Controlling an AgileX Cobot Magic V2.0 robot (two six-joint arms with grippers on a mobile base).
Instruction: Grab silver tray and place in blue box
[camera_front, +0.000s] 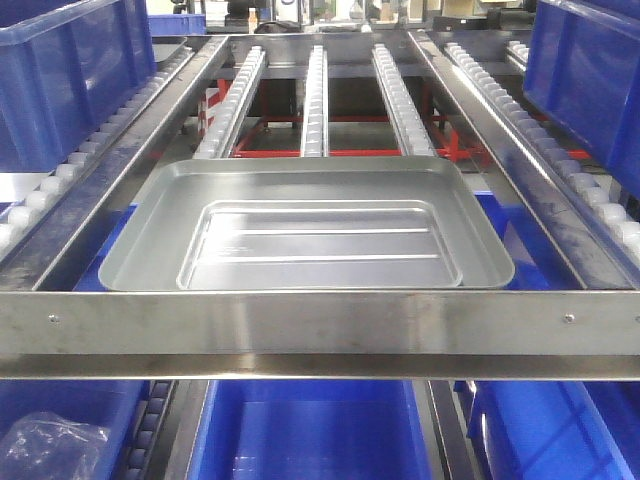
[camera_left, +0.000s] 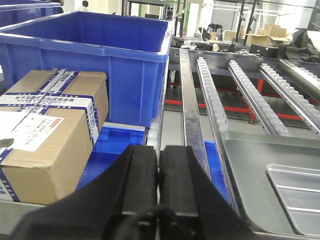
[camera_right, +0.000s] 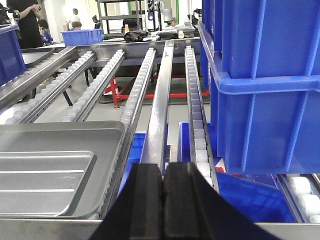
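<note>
Gravity, we judge, accounts for where the wide, shallow, shiny silver metal tray (camera_front: 310, 230) lies. It rests flat on the white roller rails (camera_front: 316, 100) of the flow rack, with its near rim against the steel front crossbar (camera_front: 320, 320), which acts as a stop. Nothing grips it.

The left gripper (camera_left: 159, 175) hovers off the tray's left edge, its black jaws pressed together with nothing between them. The right gripper (camera_right: 163, 187) mirrors it off the right edge, jaws likewise pressed together and empty. We read this flanking stance as preparation for a two-armed lift, since the tray is broad and its flared rim offers the only purchase. Both pairs of jaws would need to spread first.

The large, deep blue plastic box (camera_front: 300, 430) that we take as the target sits open-topped on the level below, showing under the crossbar, so the tray would have to clear that bar on its way down. Other blue crates (camera_right: 270, 75) stand on the side lanes, and a taped brown cardboard carton (camera_left: 50, 135) sits beside one on the left, leaving little room.
</note>
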